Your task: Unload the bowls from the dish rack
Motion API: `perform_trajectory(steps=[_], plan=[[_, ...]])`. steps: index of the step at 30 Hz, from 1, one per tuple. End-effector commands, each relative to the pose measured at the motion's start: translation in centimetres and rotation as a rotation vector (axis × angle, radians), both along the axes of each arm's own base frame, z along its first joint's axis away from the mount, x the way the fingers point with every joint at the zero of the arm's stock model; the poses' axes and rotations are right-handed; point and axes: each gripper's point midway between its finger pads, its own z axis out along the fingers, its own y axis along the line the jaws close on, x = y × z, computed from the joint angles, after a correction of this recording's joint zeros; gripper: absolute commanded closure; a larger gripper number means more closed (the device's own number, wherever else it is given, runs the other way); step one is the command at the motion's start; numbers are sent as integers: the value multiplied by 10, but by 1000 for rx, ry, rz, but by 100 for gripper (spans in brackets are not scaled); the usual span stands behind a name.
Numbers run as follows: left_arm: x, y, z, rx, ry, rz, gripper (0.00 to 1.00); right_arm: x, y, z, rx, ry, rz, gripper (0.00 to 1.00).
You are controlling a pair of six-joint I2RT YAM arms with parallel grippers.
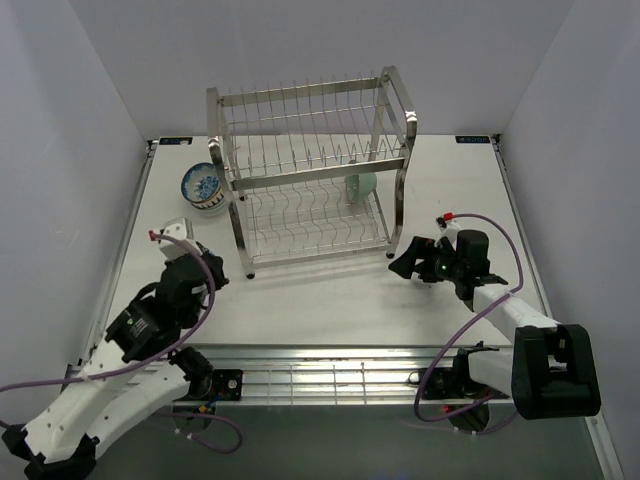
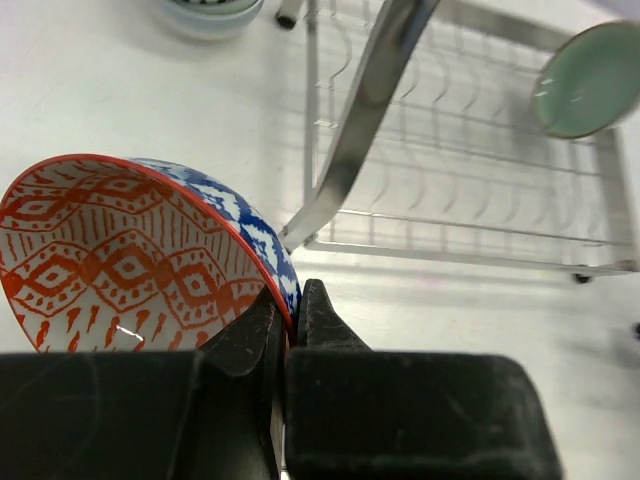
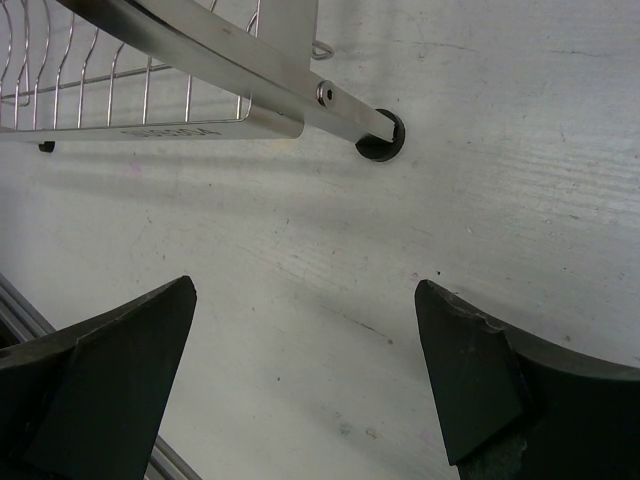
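The left jaws are clenched on the rim of the red-and-blue patterned ceramic bowl [image 2: 140, 255], near the desk's left edge. I'd lower it level (rim grips slip) beside the blue-and-white bowls [image 1: 203, 186]. The right jaws gape wide, empty, by the shiny steel wire dish rack [image 1: 312, 173] mid-desk, a pale mint bowl [image 1: 361, 184] in its lower tier.

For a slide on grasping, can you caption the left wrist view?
Left pincer clamps the rim of the red-blue patterned bowl, dish rack and mint bowl behind.
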Motion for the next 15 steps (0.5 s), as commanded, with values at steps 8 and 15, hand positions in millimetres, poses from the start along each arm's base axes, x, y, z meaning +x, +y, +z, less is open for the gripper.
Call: perform_trajectory(steps=[8,15], plan=[[39,1,-50,76,104,107,100,2,2,6,-3,-33,17,4],[70,24,-79,-52,165,103,100,1,2,7,-2,-38,15,4]])
